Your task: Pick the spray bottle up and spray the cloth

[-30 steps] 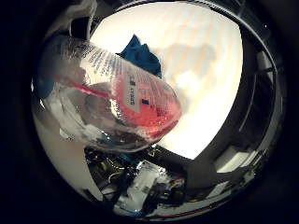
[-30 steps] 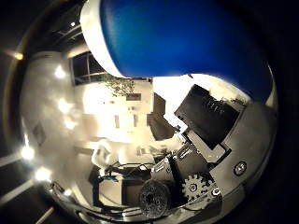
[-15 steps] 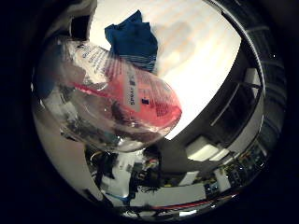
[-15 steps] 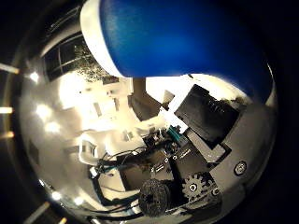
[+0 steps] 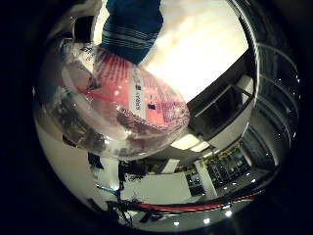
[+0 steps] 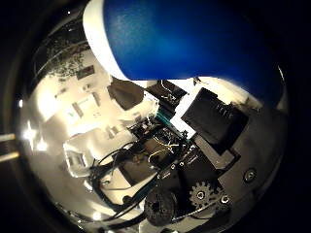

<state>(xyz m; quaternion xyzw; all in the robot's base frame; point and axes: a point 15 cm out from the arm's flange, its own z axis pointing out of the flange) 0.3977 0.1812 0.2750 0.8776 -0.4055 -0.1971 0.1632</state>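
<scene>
Pale tabletop (image 5: 205,49) fills the far side of the little-finger view, w/ dark shelving and lit room fittings beyond its edge. On that top lies the blue cloth w/ pale stripes (image 5: 132,24), partly hidden behind the bottle.

Biggest thing near the palm: the clear plastic spray bottle w/ red-and-white label (image 5: 122,107), body lying slantwise across the view, close to the camera and clear of the table, so I'd judge it lifted. Its blue-and-white spray head (image 6: 184,43) fills much of the thumb-side view, pressed in near the palm.

Robot hand (image 6: 209,160): black and geared parts show beside the spray head. Bottle sits tight vs. the palm, so prob. clamped on it, but the view doesn't show fingers wrapping it; can't tell for sure.

Step in hand, as I read it: bring nozzle round to the cloth, then squeeze the trigger.

To do it well:
- keep grip firm; clear plastic is likely slick and liquid inside will shift the weight.
- aim nozzle at the cloth's middle, not the bare tabletop.
- need a finger on the trigger; can't see where the trigger sits now.
- tilt slowly; don't let the bottle rotate in the palm.
</scene>
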